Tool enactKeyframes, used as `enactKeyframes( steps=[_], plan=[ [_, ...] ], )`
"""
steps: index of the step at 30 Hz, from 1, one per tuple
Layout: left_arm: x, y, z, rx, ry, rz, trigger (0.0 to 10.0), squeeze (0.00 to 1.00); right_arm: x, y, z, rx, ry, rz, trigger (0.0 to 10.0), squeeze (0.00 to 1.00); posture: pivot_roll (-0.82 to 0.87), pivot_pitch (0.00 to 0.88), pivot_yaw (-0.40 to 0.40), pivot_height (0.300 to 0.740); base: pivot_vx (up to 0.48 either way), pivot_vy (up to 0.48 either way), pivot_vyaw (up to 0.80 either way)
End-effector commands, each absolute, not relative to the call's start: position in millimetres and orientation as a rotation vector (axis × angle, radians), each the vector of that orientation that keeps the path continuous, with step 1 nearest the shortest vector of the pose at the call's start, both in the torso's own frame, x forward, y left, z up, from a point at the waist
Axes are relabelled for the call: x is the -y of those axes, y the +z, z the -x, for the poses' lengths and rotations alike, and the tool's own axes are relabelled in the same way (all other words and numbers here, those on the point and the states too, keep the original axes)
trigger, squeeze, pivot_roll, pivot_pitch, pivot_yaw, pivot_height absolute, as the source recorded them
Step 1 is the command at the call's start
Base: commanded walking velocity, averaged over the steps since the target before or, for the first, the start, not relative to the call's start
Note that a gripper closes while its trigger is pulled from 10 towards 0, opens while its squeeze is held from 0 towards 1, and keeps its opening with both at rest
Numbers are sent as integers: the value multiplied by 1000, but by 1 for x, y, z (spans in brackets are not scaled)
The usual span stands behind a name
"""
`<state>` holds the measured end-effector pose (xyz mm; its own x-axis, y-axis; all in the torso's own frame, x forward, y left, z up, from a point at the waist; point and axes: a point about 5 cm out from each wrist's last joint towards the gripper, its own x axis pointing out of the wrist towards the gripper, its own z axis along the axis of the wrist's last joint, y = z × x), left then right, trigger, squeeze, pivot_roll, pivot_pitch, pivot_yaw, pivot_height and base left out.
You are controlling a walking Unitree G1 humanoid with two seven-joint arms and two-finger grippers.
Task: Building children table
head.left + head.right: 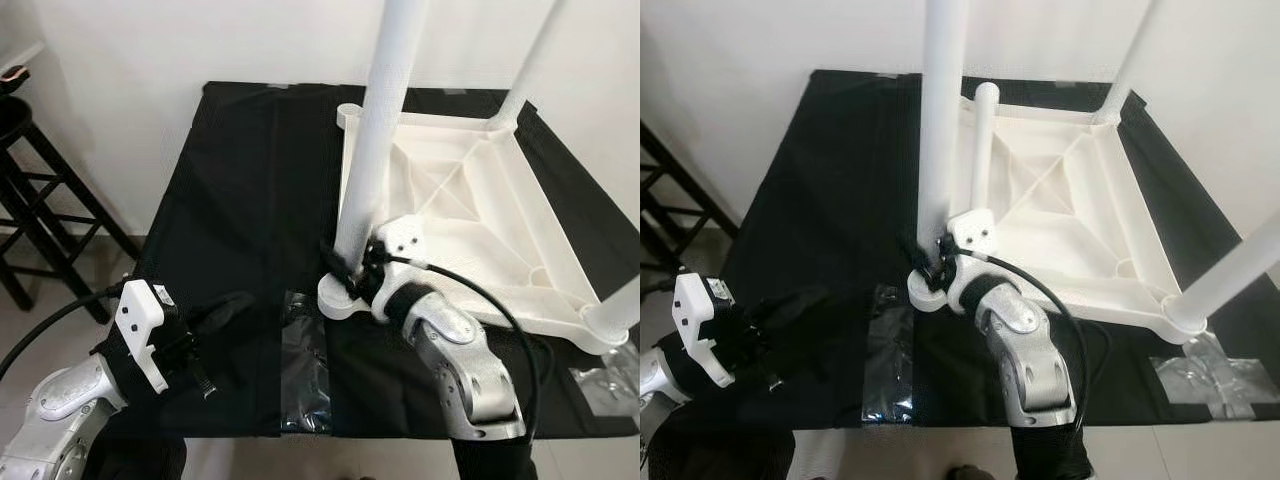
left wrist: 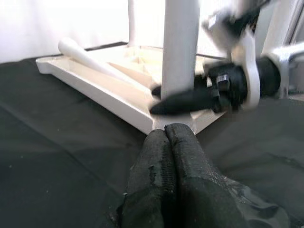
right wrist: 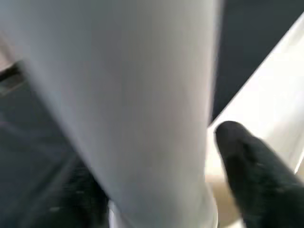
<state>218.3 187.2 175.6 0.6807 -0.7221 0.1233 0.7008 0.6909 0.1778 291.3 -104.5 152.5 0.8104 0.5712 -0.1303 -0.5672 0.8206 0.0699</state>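
Observation:
A white children's table (image 1: 470, 200) lies upside down on a black cloth. Three white legs stand up from its corners. My right gripper (image 1: 350, 265) is open around the base of the near-left leg (image 1: 375, 130), one black finger (image 3: 247, 166) on each side of it, just above the corner socket. A loose fourth leg (image 1: 983, 150) rests slanted inside the upturned top. My left gripper (image 1: 235, 305) lies low over the cloth, a short way left of that corner, its fingertips (image 2: 178, 137) pressed together on nothing.
A black stool (image 1: 20, 150) stands on the floor at the left. Shiny tape patches (image 1: 305, 360) (image 1: 1210, 375) hold the cloth near the front edge. A white wall runs behind. The upright legs (image 1: 530, 60) (image 1: 615, 310) rise at the far right and near right.

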Motion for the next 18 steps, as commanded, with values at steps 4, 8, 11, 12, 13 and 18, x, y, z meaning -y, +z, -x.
enactKeyframes(
  steps=[4,8,11,12,13,18],
  plan=[
    [-188,173,-218,177,-801,-108,10000,0,105,188,-296,-2,957,-96,10000,412,46,159,-62,740,0,0,0],
    [-187,173,-218,176,-802,-108,10000,0,108,191,-296,10,1058,-52,10000,0,54,152,-61,740,0,0,0],
    [-186,172,-219,175,-802,-108,10000,0,112,194,-302,10,1131,-28,10000,0,62,151,-60,740,0,0,0],
    [-186,172,-219,173,-803,-109,10000,0,118,198,-310,1,1195,-9,10000,0,63,150,-60,740,0,0,0],
    [-186,172,-219,173,-803,-109,10000,0,118,198,-310,1,1195,-9,10000,0,63,150,-60,740,0,0,0],
    [-186,171,-219,167,-805,-111,10000,0,134,204,-338,-93,1291,70,10000,0,70,142,-59,740,0,0,0]
  ],
)
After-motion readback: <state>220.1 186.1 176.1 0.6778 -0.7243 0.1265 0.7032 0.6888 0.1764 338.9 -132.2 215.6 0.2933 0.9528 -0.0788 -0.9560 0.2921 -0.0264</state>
